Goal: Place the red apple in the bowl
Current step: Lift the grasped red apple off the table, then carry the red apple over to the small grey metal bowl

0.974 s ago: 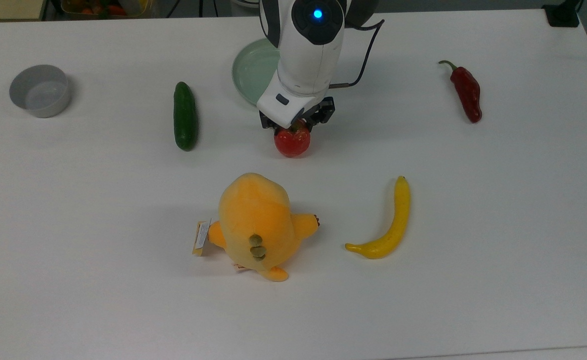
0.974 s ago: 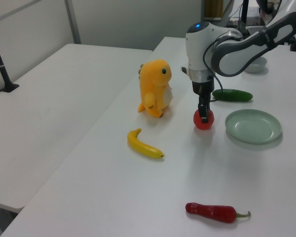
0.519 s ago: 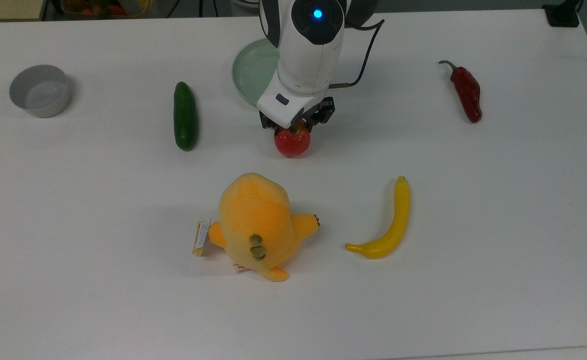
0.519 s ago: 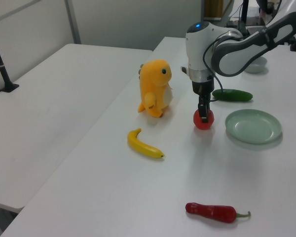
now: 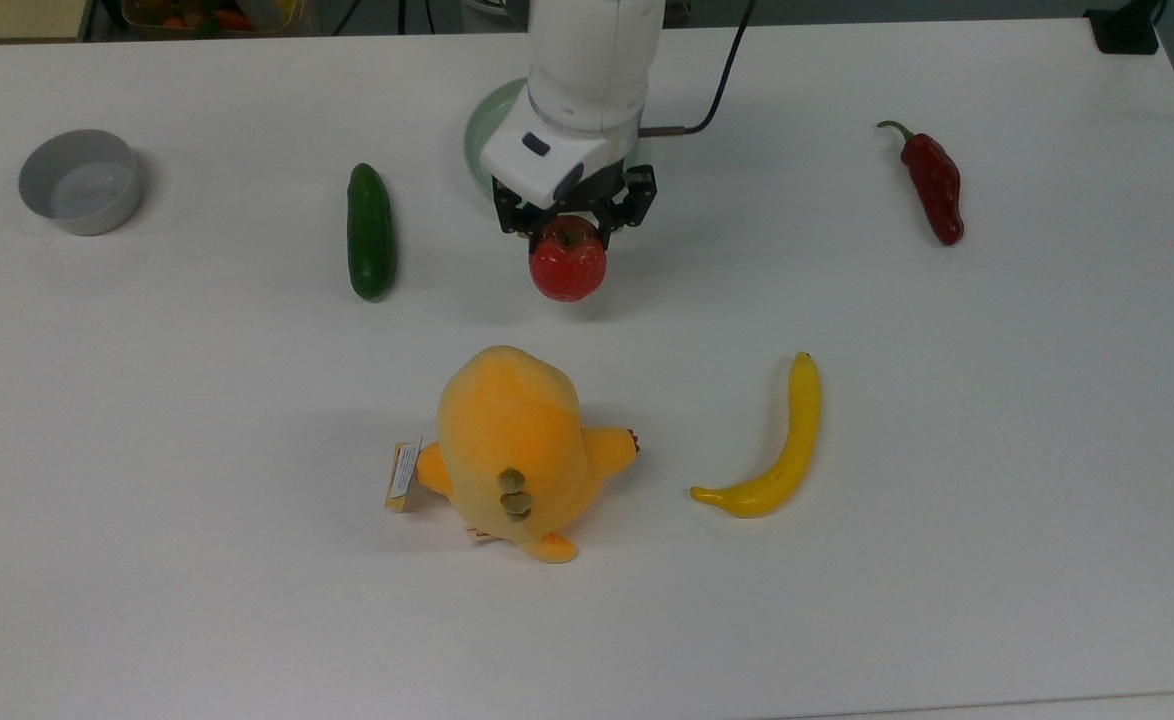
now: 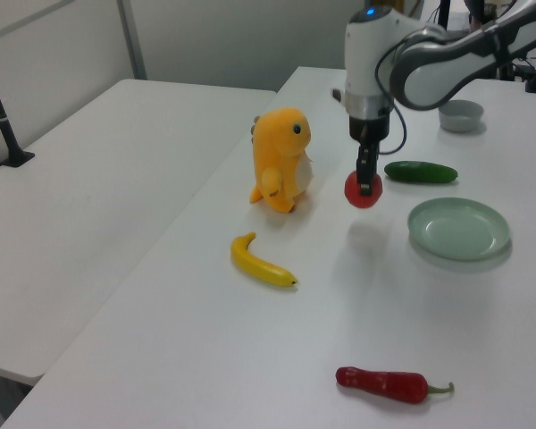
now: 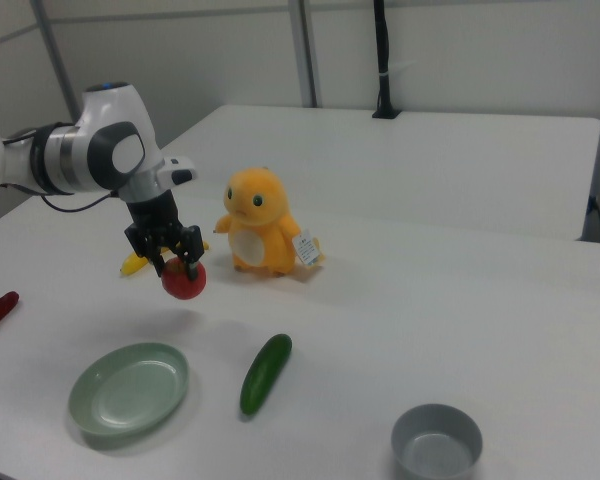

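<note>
The red apple hangs in the air above the table, stem side up, with my gripper shut on its top. Its shadow falls on the table below it in the left view. The grey bowl stands with nothing in it at the top view's far left, well beyond the cucumber from the apple.
A pale green dish lies just behind the arm. An orange plush toy and a banana sit in front of the apple in the top view. A dark red chili pepper lies at the top view's right.
The gripper has lifted the apple off the table and drifted slightly toward the top view's left. Nothing else has moved.
</note>
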You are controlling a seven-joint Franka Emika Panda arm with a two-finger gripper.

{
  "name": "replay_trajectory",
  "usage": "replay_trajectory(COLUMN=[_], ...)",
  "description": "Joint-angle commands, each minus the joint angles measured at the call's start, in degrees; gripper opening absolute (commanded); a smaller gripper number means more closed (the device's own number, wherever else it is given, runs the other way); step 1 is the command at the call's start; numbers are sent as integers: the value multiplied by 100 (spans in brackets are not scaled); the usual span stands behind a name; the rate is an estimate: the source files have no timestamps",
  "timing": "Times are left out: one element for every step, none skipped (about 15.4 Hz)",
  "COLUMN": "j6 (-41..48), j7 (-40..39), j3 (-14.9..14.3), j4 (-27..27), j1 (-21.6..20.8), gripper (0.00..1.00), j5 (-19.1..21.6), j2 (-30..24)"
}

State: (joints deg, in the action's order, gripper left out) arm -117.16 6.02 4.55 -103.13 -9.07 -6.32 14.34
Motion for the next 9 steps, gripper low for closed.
replay_trajectory(j6=[-70, -70, -61, 26, 175, 333, 395, 448, 492], j7=[22, 13, 13, 22, 22, 22, 30, 22, 22], j3=[10, 10, 10, 10, 10, 10, 10, 10, 10], j4=[-417, -549, -619, -672, -682, -682, -682, -682, -682], j1=[107, 151, 160, 169, 169, 195, 283, 370, 467], gripper=[28, 28, 28, 28, 28, 28, 28, 28, 28], j5=[-10, -10, -1, -1, -1, 8, 8, 8, 8], j2=[-589, -826, -950, -1047, -1126, -1222, -1302, -1381, -1460])
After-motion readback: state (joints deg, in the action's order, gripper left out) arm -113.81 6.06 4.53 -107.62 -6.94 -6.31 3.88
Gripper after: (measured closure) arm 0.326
